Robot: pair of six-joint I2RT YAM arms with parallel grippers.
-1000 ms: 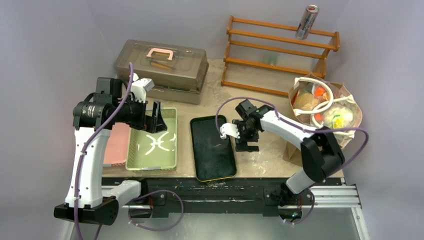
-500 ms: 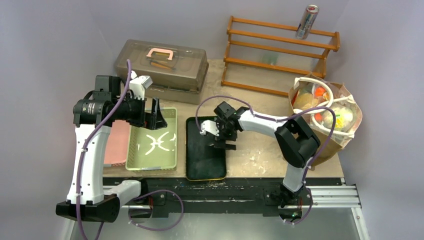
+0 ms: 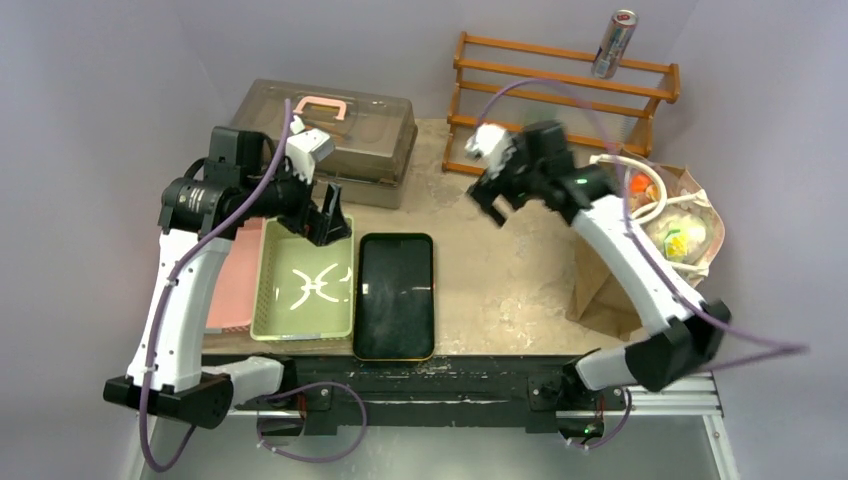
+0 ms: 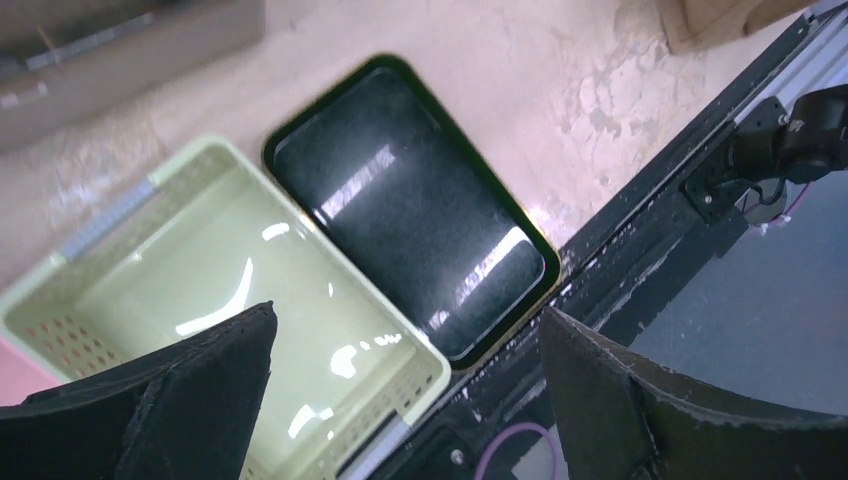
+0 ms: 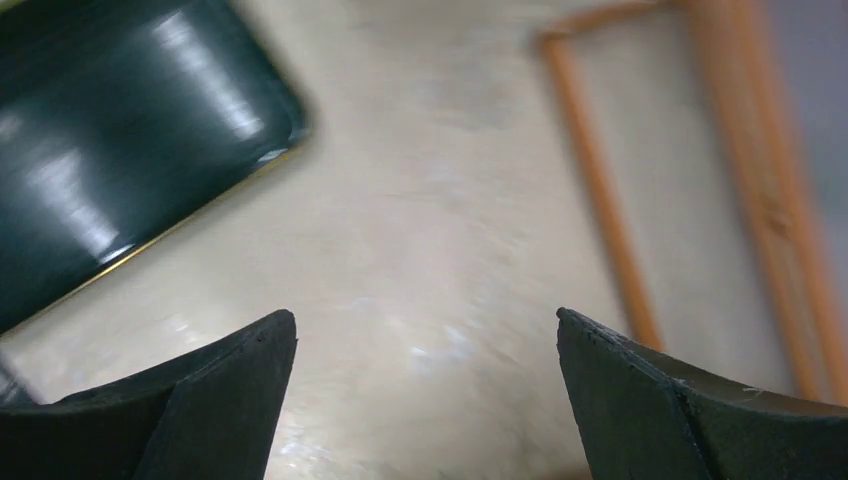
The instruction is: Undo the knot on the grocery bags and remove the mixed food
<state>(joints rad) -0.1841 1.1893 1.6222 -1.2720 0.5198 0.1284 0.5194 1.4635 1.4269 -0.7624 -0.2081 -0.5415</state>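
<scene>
Your task is barely begun, judging by how things lie. On the left, the pink tray (image 3: 232,285) and the green basket (image 3: 345,325) hold no food. Your left gripper (image 3: 330,222) hangs over the basket's far right corner, jaws spread wide with nothing between them. The black tray (image 3: 395,300) beside the basket is bare too. Your right gripper (image 3: 491,203) is raised over the table in front of the wooden rack (image 3: 560,110), fingers wide apart and empty.

At the far right, the brown paper bag (image 3: 598,285) stands upright with its white loop handles (image 3: 655,205) on top. The transparent plastic bag (image 3: 700,215) sits inside it, and the mixed food (image 3: 680,240) shows through only as orange and yellow patches. You cannot tell from here whether the knot is tied. So the untying and every item's removal are left.

Compared with half a second ago, your left arm has shifted slightly toward the back and right. The black tray has slid left and squared up, and it now lies just beside the basket. Your right arm has left the tray and swung up and back toward the rack, nearer the bag. The bags and the food lie as they did.
</scene>
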